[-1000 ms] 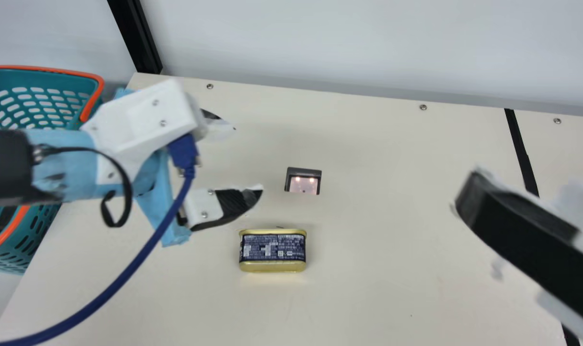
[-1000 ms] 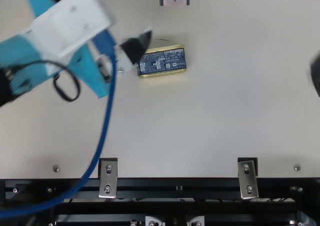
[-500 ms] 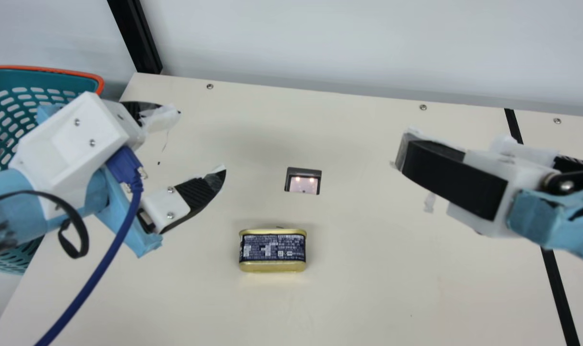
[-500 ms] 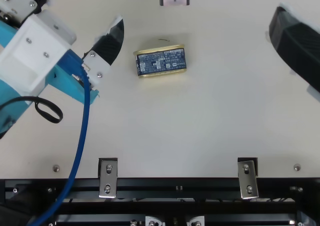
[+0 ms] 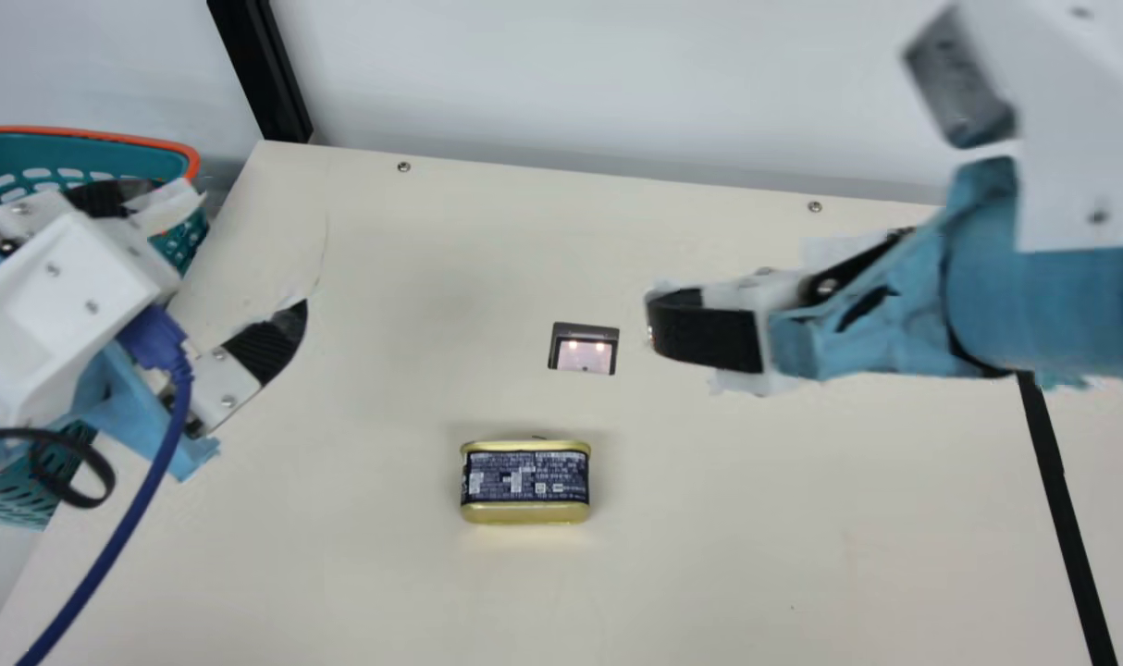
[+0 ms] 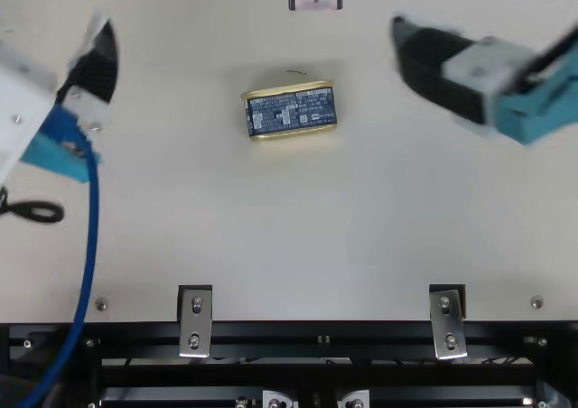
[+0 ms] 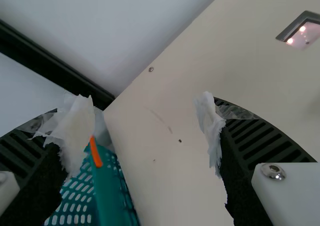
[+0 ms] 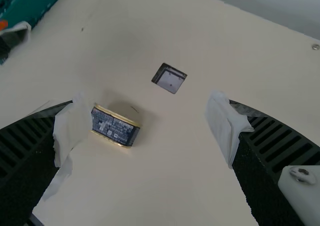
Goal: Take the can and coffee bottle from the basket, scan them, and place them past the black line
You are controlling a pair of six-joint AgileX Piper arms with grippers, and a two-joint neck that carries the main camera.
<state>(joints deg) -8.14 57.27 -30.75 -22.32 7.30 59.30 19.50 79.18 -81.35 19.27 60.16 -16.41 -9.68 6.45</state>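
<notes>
Can (image 5: 524, 483), gold-rimmed with a dark blue label, lies on its side on the near part of the counter (image 5: 691, 573), printed face up, well to the left of the black line (image 5: 1066, 518). Nearer than it, in the top view, a black rail with two metal brackets (image 6: 195, 321) runs along the counter's near edge. A blue cable (image 5: 113, 555) slants up to the left arm. The left end effector (image 5: 250, 252) has its two ribbed fingers spread wide, white tape at their tips; one finger appears to be over the basket's side, though the angle makes that hard to judge. The right end effector (image 5: 728, 282) also has its fingers well apart, torn tape on them, and reaches in above the counter, farther back than the can and just to the right of the scanner (image 5: 585, 350). That small dark-framed window sits in the counter beyond the can, two lights glowing in it. The teal basket (image 5: 90, 155) with its orange rim stands at the far left, past the counter's edge. Behind everything are a black post (image 5: 264, 74) and the pale wall (image 5: 617, 92).
</notes>
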